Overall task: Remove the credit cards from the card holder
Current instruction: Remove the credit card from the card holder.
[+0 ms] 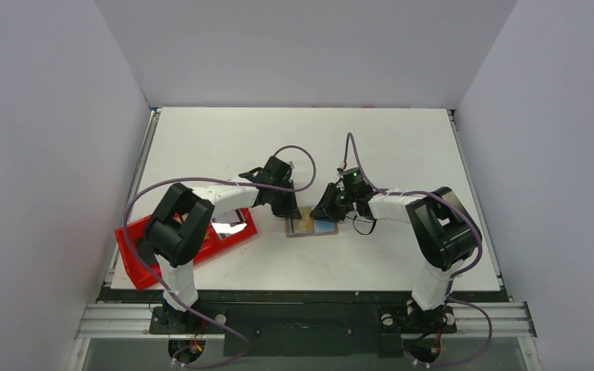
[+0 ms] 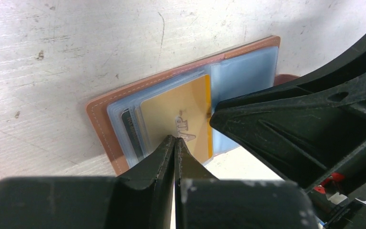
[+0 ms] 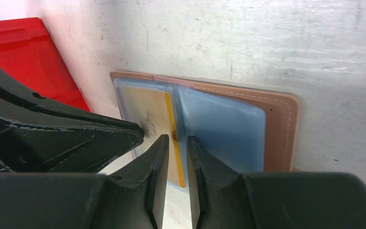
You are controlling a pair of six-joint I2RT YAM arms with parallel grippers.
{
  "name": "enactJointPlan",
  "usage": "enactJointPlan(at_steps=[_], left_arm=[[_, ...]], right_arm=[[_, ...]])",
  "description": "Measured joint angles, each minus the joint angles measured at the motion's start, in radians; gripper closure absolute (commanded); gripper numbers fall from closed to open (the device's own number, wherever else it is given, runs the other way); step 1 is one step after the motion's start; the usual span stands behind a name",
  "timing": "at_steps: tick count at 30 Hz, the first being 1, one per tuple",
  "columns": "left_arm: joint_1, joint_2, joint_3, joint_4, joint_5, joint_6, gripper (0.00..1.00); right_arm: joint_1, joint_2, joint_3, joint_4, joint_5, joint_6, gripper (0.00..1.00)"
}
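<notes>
The left arm (image 1: 176, 226) and right arm (image 1: 441, 224) have white links and bulky black joint housings. A thin purple cable (image 1: 295, 148) loops along each. The fingers (image 3: 147, 191) are matte black, wedge-shaped, with scuffed edges.

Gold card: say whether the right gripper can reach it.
Probably yes: the right gripper is at the edge of the gold card in the open holder, jaws slightly apart, the shut left gripper beside it.

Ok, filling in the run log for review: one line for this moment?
card holder: open flat | gold card: in its sleeve | left gripper: shut, tip at card | right gripper: jaws slightly apart at card's inner edge
</notes>
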Motion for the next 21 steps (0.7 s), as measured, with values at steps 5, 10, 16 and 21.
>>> enactJointPlan(at_steps=[5,10,16,21], left_arm=[[-0.002,-0.023,0.001,-0.045,-0.044,0.016,1.00],[-0.001,-0.045,0.001,-0.103,-0.095,0.037,1.00],[-0.001,-0.048,0.001,-0.117,-0.111,0.051,1.00],[-0.005,-0.048,0.001,-0.114,-0.111,0.053,1.00]], right_arm=[[-0.010,0.000,-0.011,0.006,-0.002,0.000,0.81],[-0.010,0.000,-0.012,0.006,-0.002,0.000,0.81],[-0.011,0.000,-0.018,0.020,-0.008,0.000,0.81],[-0.011,0.000,-0.023,0.031,-0.013,0.000,0.81]])
